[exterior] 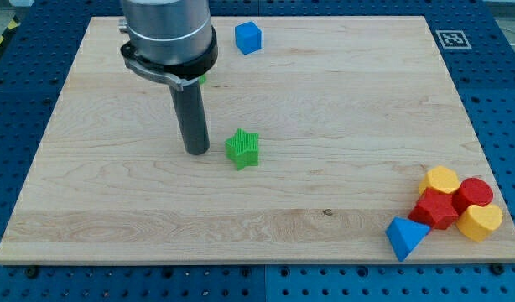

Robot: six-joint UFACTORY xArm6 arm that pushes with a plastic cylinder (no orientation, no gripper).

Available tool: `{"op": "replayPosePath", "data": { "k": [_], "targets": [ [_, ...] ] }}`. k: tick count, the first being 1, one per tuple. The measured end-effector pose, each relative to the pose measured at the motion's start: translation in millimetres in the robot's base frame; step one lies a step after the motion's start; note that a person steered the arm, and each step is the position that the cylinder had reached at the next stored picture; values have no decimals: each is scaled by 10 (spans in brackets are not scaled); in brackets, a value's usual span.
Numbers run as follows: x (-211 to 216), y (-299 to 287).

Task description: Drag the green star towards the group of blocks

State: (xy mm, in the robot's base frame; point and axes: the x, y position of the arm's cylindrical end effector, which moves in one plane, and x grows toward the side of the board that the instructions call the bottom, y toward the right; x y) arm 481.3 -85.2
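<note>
My tip (197,152) rests just left of the green star (242,148); the rod end effector has no jaws.

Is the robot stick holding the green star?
No, nothing is held. My tip has no grip; it stands just to the view's left of the green star, with a small gap between them.

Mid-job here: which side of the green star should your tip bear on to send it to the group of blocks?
I cannot grip, so I would push. The green star lies just to the right of my tip, and the group sits at the view's bottom right, around the red block. I would probably press its upper-left side, ideally in a notch between two points, so it is less likely to slip off.
</note>
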Motion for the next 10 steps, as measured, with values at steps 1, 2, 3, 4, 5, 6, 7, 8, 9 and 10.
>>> {"op": "replayPosePath", "data": {
  "k": [1, 2, 3, 4, 5, 6, 7, 8, 9, 10],
  "targets": [
    [14, 0],
    [-23, 27],
    [-43, 108],
    [-43, 116],
    [-43, 152],
    [-49, 354],
    [-60, 479],
    [-37, 479],
    [10, 479],
    [10, 500]
  ]
}}
